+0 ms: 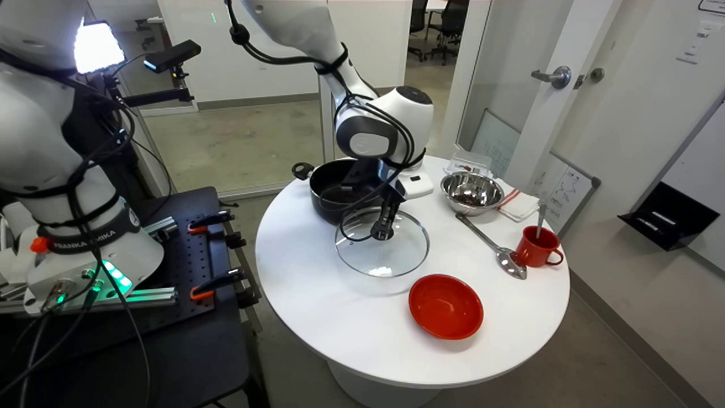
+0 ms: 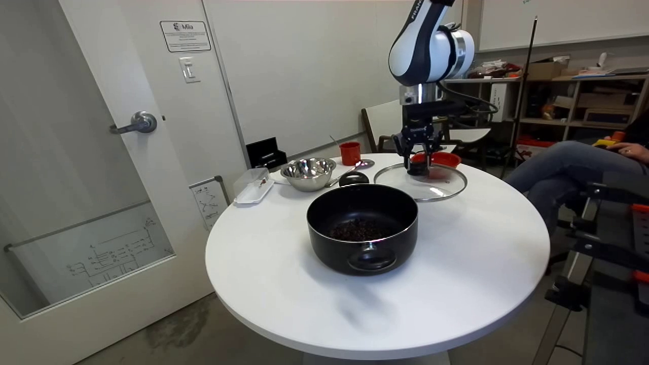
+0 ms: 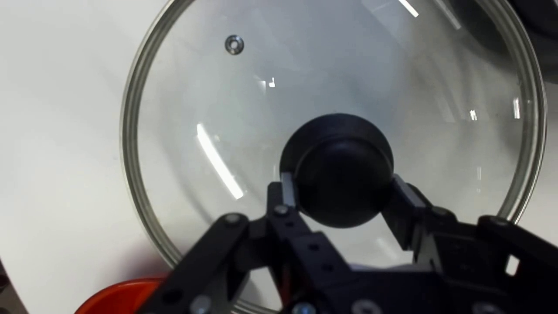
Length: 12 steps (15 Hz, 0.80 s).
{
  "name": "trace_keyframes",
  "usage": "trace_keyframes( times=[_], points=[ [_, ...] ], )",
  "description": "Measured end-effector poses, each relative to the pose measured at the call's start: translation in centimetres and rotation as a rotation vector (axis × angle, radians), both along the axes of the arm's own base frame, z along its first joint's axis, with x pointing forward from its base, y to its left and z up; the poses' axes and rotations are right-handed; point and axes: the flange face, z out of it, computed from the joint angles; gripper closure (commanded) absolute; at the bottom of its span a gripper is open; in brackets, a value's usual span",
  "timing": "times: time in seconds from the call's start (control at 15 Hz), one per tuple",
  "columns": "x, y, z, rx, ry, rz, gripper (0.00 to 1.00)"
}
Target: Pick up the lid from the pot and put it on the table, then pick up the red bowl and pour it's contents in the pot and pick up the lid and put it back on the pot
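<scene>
The hand (image 3: 347,190) is part-open, its fingers (image 3: 288,190) set against both sides of the black knob (image 3: 342,174), so it has hold of the glass lid (image 1: 392,258). A shadow beneath suggests the lid is just clear of the counter (image 1: 317,306), beside the pot (image 2: 327,248), which is uncovered and has a dark, bean-like heap (image 2: 357,230) on its bottom. Farther out, the red bowl (image 1: 446,307) sits upright with nothing visible inside. The uncovering and pouring look done; what is left is bringing the lid over the pot, lowering it and letting go.
</scene>
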Motion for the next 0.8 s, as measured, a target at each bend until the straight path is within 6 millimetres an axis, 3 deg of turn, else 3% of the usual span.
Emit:
trace_keyframes(
  times=[0.8],
  points=[
    [-1.8,0.9,4.8,-0.074,-0.042,0.015,0.75]
  ],
)
